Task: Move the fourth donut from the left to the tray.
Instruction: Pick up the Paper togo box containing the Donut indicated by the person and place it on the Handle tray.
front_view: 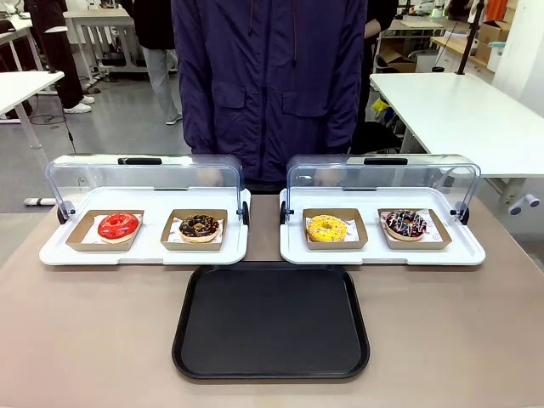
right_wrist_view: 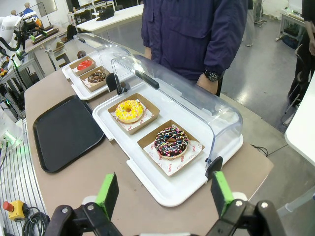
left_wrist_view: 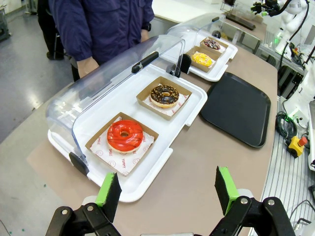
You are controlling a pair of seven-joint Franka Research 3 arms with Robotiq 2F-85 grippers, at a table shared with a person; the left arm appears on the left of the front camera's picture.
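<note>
The fourth donut (front_view: 405, 223) is dark chocolate with white and pink streaks and sprinkles, in a brown cardboard holder at the right of the right-hand white tray (front_view: 470, 255). It also lies close ahead in the right wrist view (right_wrist_view: 171, 142) and far off in the left wrist view (left_wrist_view: 212, 44). The black tray (front_view: 271, 321) lies bare on the table in front of both white trays (left_wrist_view: 239, 106) (right_wrist_view: 66, 131). My left gripper (left_wrist_view: 167, 190) is open above the table's near left corner. My right gripper (right_wrist_view: 163, 192) is open, short of the right white tray.
A red donut (front_view: 118, 226), a chocolate donut with tan crumbs (front_view: 200, 226) and a yellow donut (front_view: 327, 228) sit in holders. Clear lids (front_view: 144, 174) stand raised behind both white trays. A person in a dark jacket (front_view: 270, 76) stands at the far edge.
</note>
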